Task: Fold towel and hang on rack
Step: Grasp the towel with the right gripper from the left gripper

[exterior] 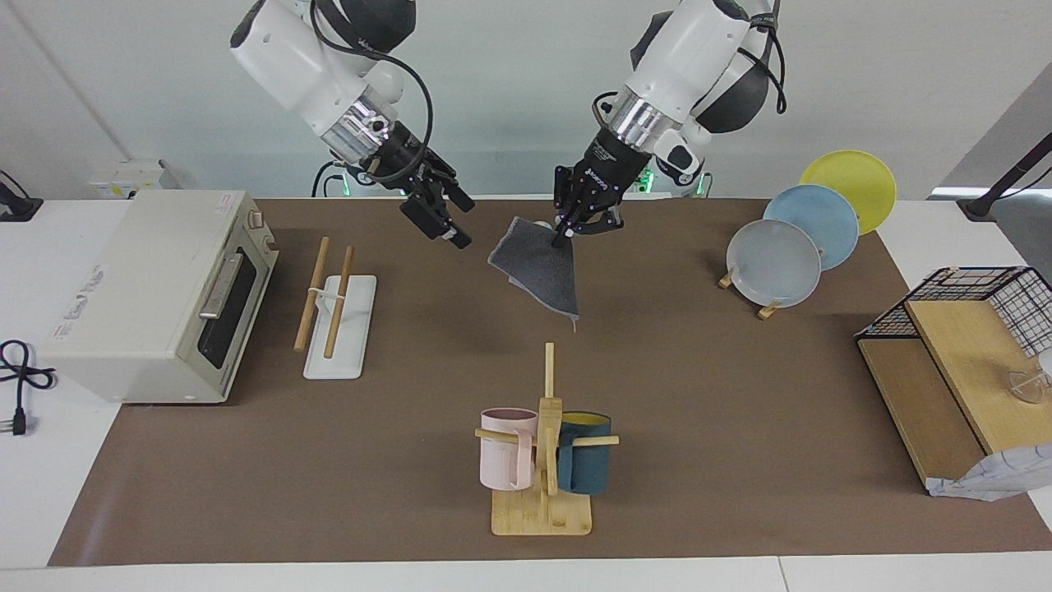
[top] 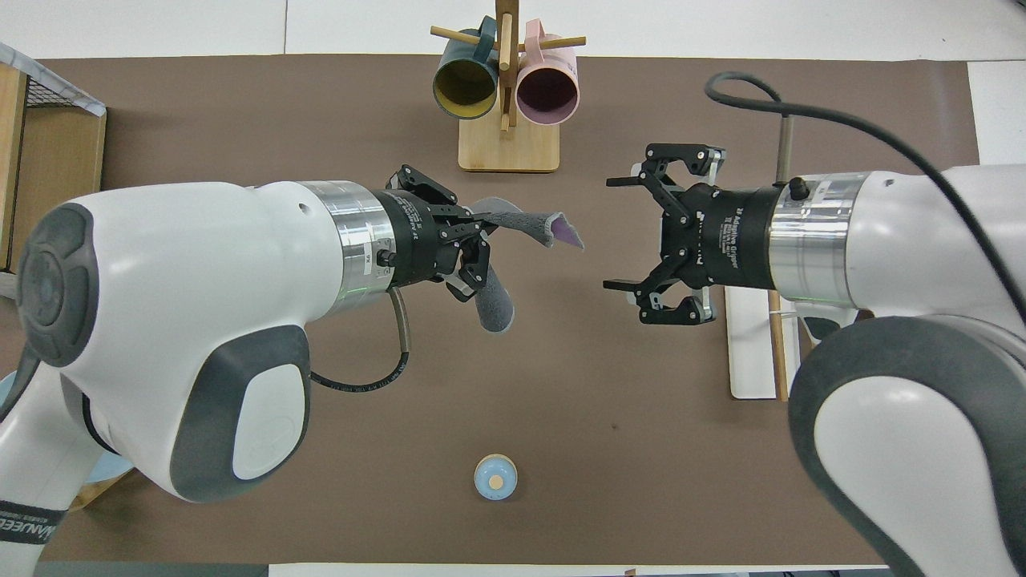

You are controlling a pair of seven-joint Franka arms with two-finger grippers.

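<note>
Three plates [exterior: 773, 263], two mugs [exterior: 507, 460], one towel [exterior: 538, 266]

Left end effector [exterior: 561, 238] holds towel [exterior: 538, 271] aloft.

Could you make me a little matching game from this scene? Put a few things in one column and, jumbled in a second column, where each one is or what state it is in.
Things:
1. towel
2. rack
3. right gripper
4. pink mug

Places or states:
A. hangs on the mug tree
B. stands on the mat in front of the toaster oven
C. dangles in the air from the left gripper
D. jaws open, holding nothing

Pairs: 1-C, 2-B, 3-D, 4-A
</note>
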